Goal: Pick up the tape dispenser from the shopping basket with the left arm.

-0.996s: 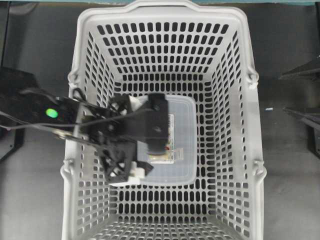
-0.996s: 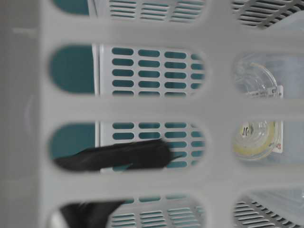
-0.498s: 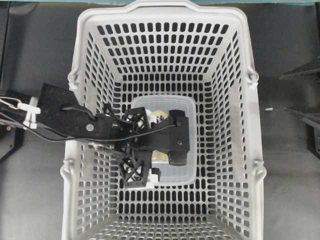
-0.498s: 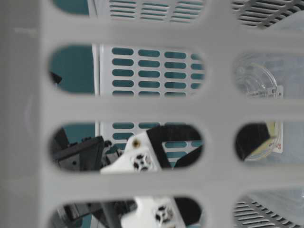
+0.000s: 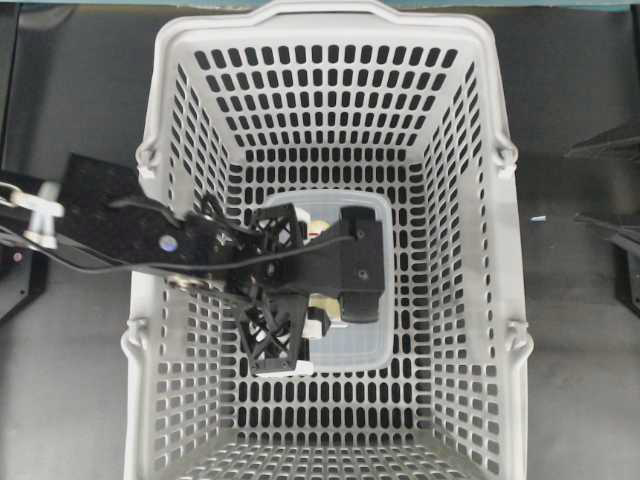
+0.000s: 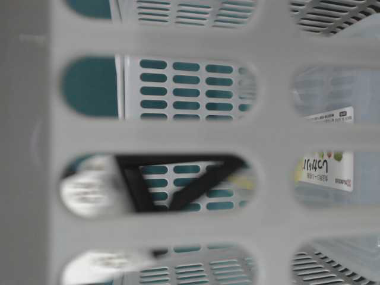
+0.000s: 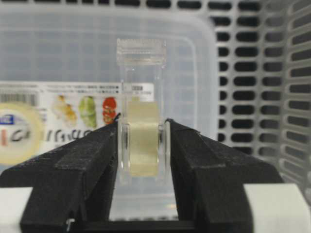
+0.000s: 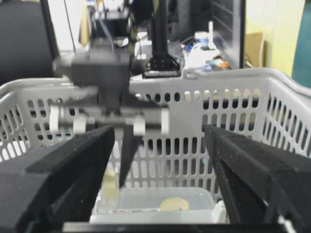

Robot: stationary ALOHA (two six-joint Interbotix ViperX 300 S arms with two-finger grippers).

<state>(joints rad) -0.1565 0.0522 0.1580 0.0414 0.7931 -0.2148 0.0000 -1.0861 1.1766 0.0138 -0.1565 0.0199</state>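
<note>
The tape dispenser [image 7: 143,141], clear plastic with a pale yellowish roll, stands upright between the black fingers [image 7: 82,170] of my left gripper [image 7: 143,128], which is shut on it. In the overhead view the left gripper [image 5: 312,285] reaches into the light grey shopping basket [image 5: 500,120], and its wrist block hides most of the dispenser. From the right wrist view the roll [image 8: 111,187] hangs under the blurred left arm, just over the container's left end. My right gripper [image 8: 159,145] is open and empty outside the basket.
A translucent rounded-rectangle container [image 5: 370,345] with a printed label [image 7: 73,114] lies on the basket floor under the left gripper. The basket's slotted walls [image 7: 286,97] rise close on all sides. The table-level view looks through a wall slot at a lattice finger [image 6: 178,184].
My left gripper has reached lower over the container and shut on the tape dispenser. The round roll no longer shows against the label in the table-level view.
</note>
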